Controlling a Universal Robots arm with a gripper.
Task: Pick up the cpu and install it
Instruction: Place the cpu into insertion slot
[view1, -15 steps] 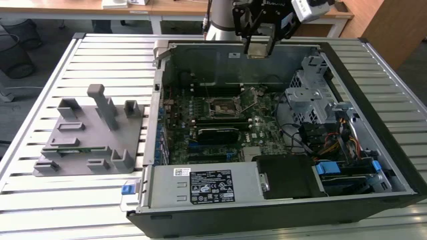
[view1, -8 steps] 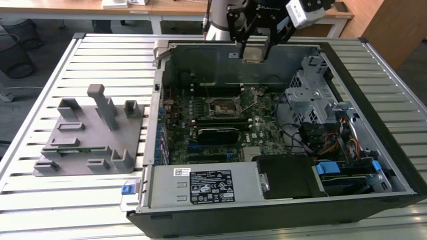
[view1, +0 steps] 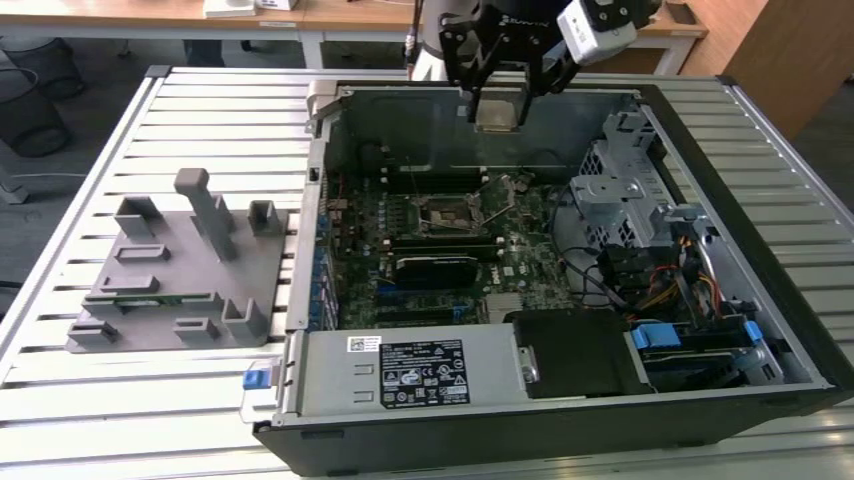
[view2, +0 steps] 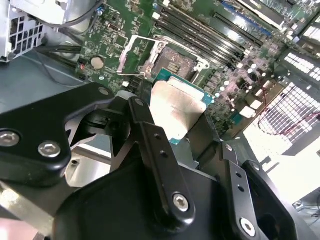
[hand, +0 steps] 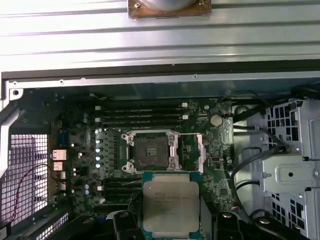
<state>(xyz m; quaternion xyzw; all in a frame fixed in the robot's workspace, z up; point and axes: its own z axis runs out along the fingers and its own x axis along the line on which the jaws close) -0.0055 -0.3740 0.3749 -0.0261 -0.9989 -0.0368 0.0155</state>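
Observation:
The cpu (view1: 501, 111) is a flat square chip with a silver-grey top, and my gripper (view1: 505, 88) is shut on it. It hangs in the air above the far end of the open computer case (view1: 747, 130). Both wrist views show the cpu (hand: 171, 204) (view2: 176, 111) clamped between the black fingers (view2: 150, 135). On the green motherboard (view1: 360, 235) below, the empty socket (view1: 447, 212) has its metal frame flipped open; the socket (hand: 151, 150) lies a short way ahead of the held chip.
A grey plastic holder block (view1: 180, 270) with upright posts stands on the slatted table (view1: 214, 100) at the exterior view's left. Inside the case are a drive cage (view1: 627, 180), cable bundles (view1: 667, 280) and a power supply (view1: 414, 372).

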